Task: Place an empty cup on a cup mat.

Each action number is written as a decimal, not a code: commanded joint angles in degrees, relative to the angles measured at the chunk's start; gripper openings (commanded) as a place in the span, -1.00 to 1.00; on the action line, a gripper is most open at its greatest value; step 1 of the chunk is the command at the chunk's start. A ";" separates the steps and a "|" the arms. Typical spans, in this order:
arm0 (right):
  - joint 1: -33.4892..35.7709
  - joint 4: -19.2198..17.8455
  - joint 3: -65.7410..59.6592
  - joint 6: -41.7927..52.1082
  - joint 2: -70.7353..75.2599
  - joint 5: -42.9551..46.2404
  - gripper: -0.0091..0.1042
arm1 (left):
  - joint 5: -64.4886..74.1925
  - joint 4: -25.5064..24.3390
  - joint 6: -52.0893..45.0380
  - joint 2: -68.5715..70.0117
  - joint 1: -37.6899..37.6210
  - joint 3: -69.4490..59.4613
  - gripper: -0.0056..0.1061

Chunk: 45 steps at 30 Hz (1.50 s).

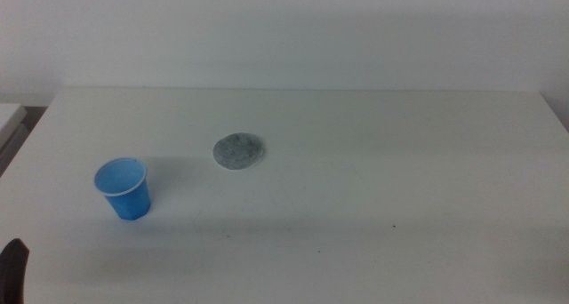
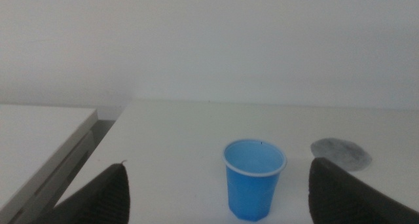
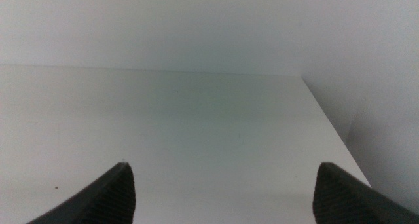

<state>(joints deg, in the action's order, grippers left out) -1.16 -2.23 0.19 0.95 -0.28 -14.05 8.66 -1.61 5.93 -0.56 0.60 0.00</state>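
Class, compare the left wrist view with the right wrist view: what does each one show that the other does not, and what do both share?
Only the left wrist view shows the cup, upright and empty, straight ahead of the open left hand, with the cup mat lying flat beyond and to one side, apart from the cup. It also shows a second, lower surface beside the table.

Only the right wrist view shows the open right hand facing bare tabletop, with the table's far right corner.

Both share the white table and the pale wall behind it.

The cup [image 1: 124,188] is looking like smooth blue plastic, the cup mat [image 1: 238,151] speckled and matt, the desk [image 1: 373,188] showing smooth, matt white.
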 commanded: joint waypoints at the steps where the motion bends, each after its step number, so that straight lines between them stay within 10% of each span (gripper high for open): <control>1: 0.12 -0.39 -0.19 0.23 0.28 0.38 0.80 | -0.51 0.10 0.10 -2.87 -0.07 1.98 0.78; 21: 0.12 -0.39 -0.19 0.23 0.28 0.38 0.80 | 44.84 1.01 -0.73 -58.33 -0.08 52.29 0.78; 45: 0.12 -0.39 -0.19 0.23 0.28 0.38 0.80 | 35.01 5.24 -7.63 -101.00 -0.08 68.84 0.77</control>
<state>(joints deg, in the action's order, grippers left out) -1.16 -2.23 0.19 0.95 -0.28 -14.05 45.00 2.57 -1.53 -100.72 0.60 68.53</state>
